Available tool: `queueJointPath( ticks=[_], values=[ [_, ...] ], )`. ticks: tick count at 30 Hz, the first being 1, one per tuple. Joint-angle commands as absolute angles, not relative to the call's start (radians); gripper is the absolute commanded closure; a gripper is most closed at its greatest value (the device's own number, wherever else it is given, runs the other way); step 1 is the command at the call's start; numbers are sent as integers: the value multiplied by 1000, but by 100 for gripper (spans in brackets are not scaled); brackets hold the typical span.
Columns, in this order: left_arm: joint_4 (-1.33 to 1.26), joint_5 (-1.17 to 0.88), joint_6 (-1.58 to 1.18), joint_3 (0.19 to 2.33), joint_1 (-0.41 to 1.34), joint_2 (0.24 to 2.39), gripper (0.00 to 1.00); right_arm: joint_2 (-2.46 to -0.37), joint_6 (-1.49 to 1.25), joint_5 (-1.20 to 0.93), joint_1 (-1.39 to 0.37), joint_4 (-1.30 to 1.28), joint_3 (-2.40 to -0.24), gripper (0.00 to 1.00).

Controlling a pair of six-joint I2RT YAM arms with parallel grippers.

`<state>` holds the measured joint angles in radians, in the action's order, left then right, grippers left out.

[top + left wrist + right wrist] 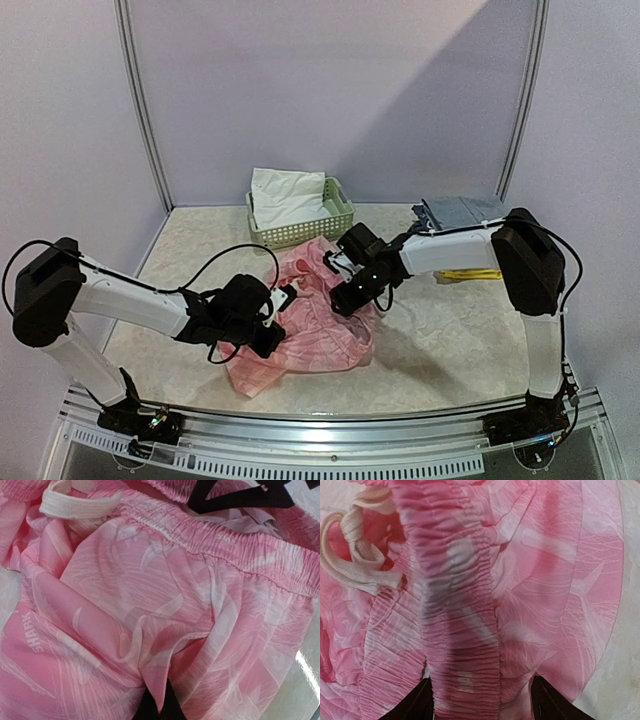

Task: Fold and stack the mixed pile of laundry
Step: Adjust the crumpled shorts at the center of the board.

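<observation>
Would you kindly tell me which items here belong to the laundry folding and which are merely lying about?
For the job:
pink drawstring shorts
white garment, lying in the basket
folded dark blue clothes
yellow piece near them, partly hidden

Lying about:
pale green basket

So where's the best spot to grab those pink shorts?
The gathered elastic waistband of the pink shorts, from above. It's the thickest part and stands up as a ridge, lying between the right gripper's open fingers.
</observation>
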<state>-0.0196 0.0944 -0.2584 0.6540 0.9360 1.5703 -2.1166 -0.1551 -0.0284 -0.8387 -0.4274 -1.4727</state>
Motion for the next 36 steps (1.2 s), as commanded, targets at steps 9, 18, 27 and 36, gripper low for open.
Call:
queueJointPath(
  ticks=[9, 18, 27, 36],
  values=[
    [-110, 106, -284, 595, 951, 1640, 100, -2027, -152, -6, -866, -399, -1471, 32],
    [-141, 104, -287, 580, 951, 1660, 100, -2079, -178, -6, -873, -368, -1511, 35],
    [-149, 107, -285, 570, 952, 1664, 100, -2181, -246, 35, -881, -350, -1619, 46],
    [-164, 110, -291, 547, 951, 1650, 100, -2245, -283, 144, -882, -418, -1683, 64]
  ],
)
